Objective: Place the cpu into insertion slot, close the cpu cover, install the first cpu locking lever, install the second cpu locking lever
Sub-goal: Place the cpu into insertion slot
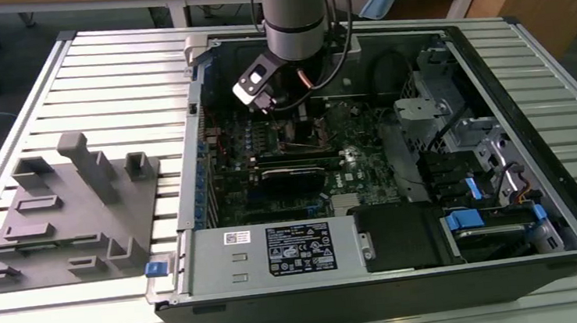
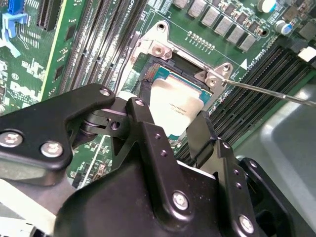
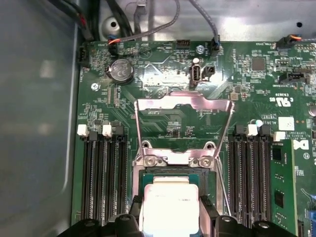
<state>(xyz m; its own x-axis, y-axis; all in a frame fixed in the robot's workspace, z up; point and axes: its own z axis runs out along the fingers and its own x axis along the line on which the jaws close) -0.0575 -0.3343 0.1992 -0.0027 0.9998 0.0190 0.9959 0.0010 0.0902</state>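
Note:
The cpu (image 2: 174, 104), a square chip with a dull silver top, lies in the insertion slot (image 2: 147, 74) on the green motherboard. My gripper (image 2: 173, 126) straddles it, one black finger (image 2: 143, 123) on each side, part open around the chip's edges. The first wrist view has the cpu (image 3: 169, 205) between the fingertips (image 3: 131, 218), inside the insertion slot (image 3: 139, 183). The cpu cover (image 3: 183, 104), a thin silvery frame, is swung open beyond the socket. A thin locking lever (image 2: 269, 91) stands free beside the socket. In the exterior view my gripper (image 1: 265, 101) reaches down into the open computer case.
Black memory slots (image 3: 102, 173) flank the socket on both sides. A round battery (image 3: 121, 70) and cables (image 3: 148, 29) lie beyond the cover. The case walls (image 1: 533, 93) enclose the board. A grey fixture block (image 1: 68, 212) sits on the slatted table at the exterior view's left.

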